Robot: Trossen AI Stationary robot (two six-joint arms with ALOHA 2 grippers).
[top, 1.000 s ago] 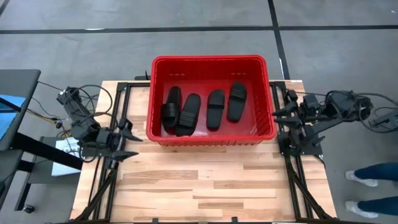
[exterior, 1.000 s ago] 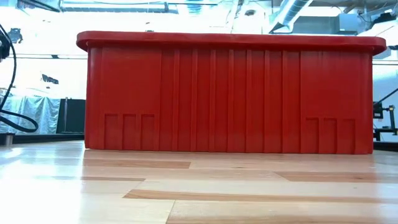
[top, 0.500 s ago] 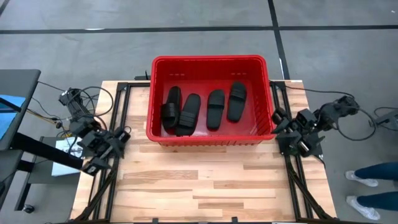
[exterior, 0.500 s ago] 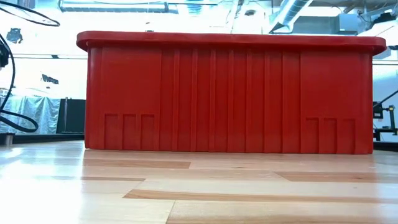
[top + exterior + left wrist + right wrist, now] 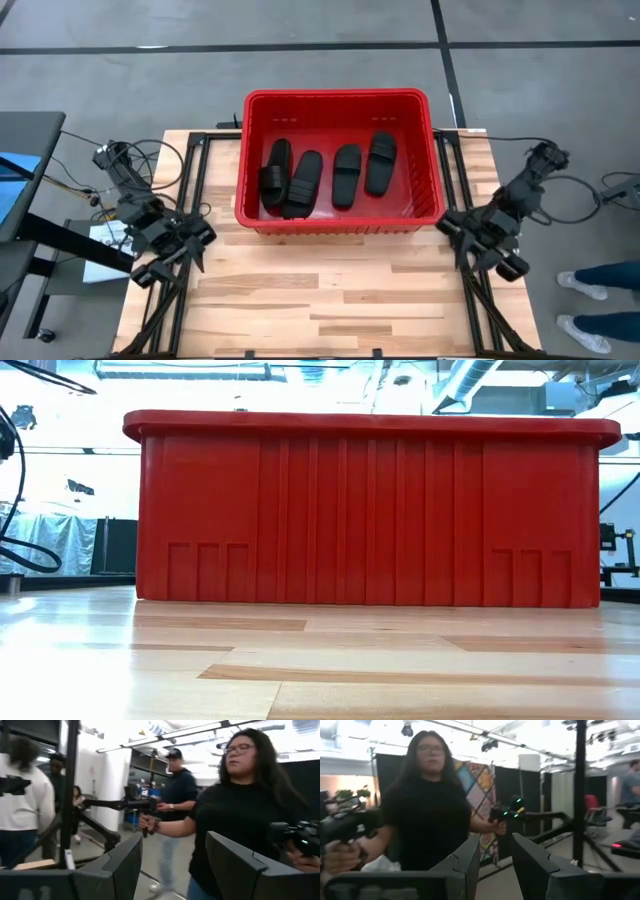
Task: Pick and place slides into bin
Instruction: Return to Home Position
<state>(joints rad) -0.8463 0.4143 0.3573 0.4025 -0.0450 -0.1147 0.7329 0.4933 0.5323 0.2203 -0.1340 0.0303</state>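
Slides [image 5: 346,175], matte black, rest in ribbed bin [image 5: 337,96]; left gripper [image 5: 173,842], right gripper [image 5: 496,840] gape.

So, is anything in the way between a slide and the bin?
Nothing visible does. All four slides already lie inside the bin, and none is on the table. The left gripper and the right gripper are off to the bin's sides, both open and empty.

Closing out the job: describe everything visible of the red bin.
The bin is a large rectangular red plastic basket with a thick rim and ribbed walls. It stands upright at the far middle of the wooden table. Four black slides lie roughly side by side on its floor. Nothing else touches it.
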